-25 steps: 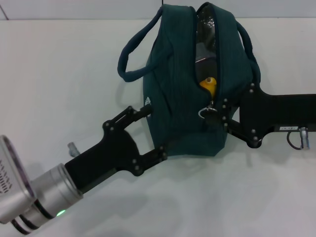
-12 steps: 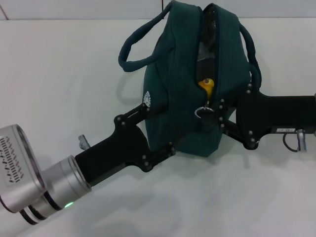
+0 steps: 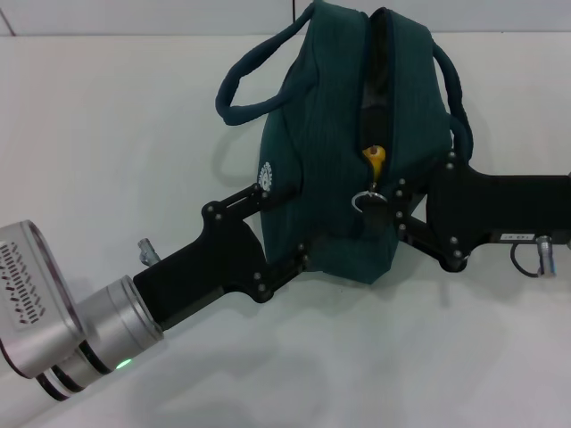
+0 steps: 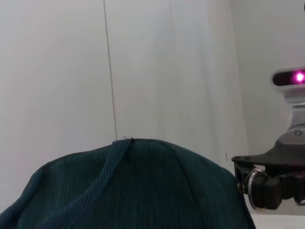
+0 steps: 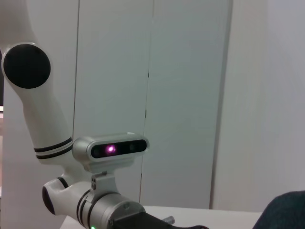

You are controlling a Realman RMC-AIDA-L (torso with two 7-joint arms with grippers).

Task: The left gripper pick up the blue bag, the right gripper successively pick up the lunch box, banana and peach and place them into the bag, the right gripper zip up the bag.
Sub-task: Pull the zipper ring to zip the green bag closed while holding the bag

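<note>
Left pincer (image 3: 284, 224) clamping near end of blue bag (image 3: 339, 169), standing on table (image 3: 107, 134). Right pincer (image 3: 385, 212) pinching zipper ring pull (image 3: 365, 201). Banana (image 3: 374, 159) showing inside.

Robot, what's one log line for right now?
left gripper: holds blue bag | right gripper: at zipper ring | zip: partly open | banana: tip showing

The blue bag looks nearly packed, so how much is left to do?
Packing looks done: a yellow banana tip shows inside the blue bag. The left gripper clamps the bag's side while the right gripper holds the zipper pull. The zipper remains mostly open.
</note>
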